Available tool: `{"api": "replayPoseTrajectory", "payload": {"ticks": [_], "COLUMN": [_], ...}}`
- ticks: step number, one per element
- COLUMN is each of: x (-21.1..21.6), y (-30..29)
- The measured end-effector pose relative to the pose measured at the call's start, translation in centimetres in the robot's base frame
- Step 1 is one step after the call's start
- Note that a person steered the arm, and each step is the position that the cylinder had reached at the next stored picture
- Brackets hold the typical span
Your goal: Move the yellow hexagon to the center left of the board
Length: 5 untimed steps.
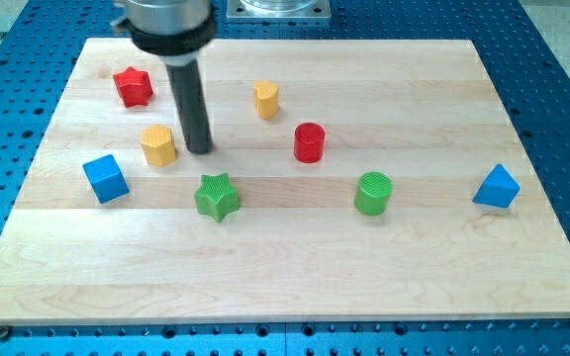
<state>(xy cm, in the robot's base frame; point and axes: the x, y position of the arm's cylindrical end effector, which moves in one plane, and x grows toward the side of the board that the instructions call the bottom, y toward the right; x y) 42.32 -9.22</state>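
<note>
The yellow hexagon (158, 145) sits on the wooden board (285, 267) at the left of centre. My tip (201, 150) rests just to the right of it, a small gap apart. The dark rod rises from there to the view's top. A second yellow block (266, 100) stands further right, near the view's top.
A red star (134, 87) lies at the upper left. A blue cube (105, 178) sits left of and below the hexagon. A green star (217, 197) is below my tip. A red cylinder (309, 142), a green cylinder (372, 193) and a blue block (496, 187) lie to the right.
</note>
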Motion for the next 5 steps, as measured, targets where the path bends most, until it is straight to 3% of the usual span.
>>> {"api": "replayPoseTrajectory", "payload": {"ticks": [2,4,5], "x": [0.4,-1.2,-1.4], "y": [-8.2,-7.1,-11.7]}}
